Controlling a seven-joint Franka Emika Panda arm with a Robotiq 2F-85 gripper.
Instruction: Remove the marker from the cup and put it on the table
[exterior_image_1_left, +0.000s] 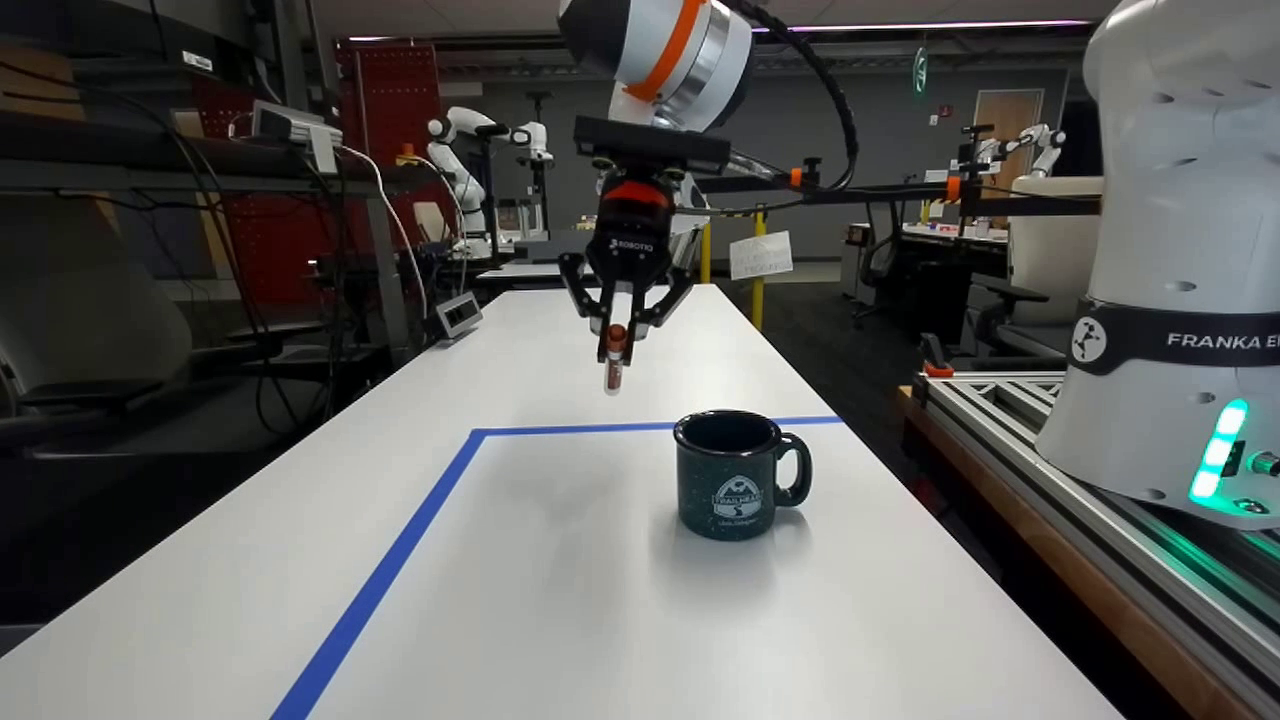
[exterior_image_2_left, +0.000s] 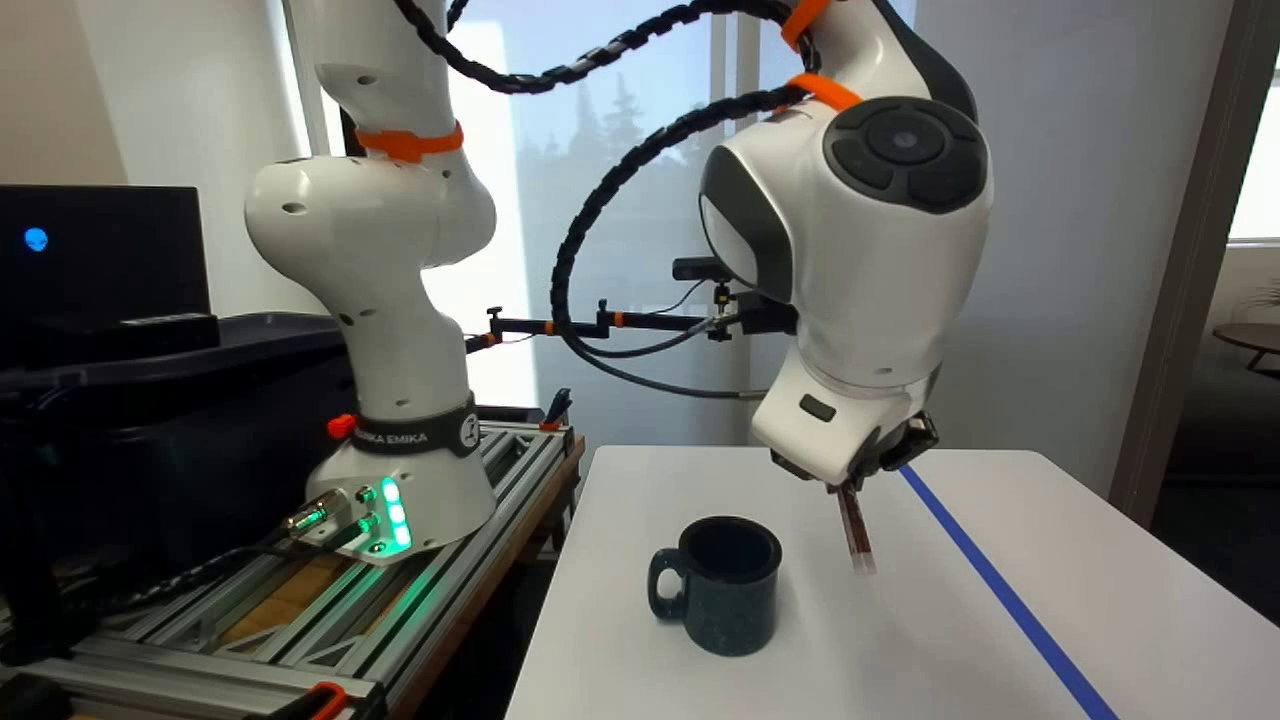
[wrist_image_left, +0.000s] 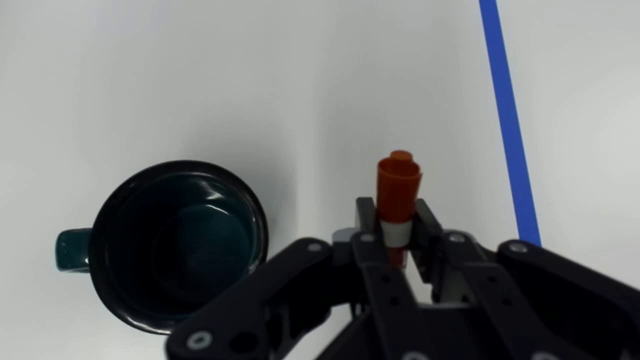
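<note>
The marker (wrist_image_left: 398, 192), probably light, stiff and rather slick, liable to roll once laid down, is clamped in the gripper (exterior_image_1_left: 616, 349) toward its upper end; mid-barrel would likely balance better for laying it flat. It hangs slightly tilted in the air, outside the mug (exterior_image_1_left: 725, 495) and apart from it, above the white table (exterior_image_1_left: 520, 600).

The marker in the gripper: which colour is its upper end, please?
The marker's upper end is red-orange; it shows best in the wrist view.
</note>
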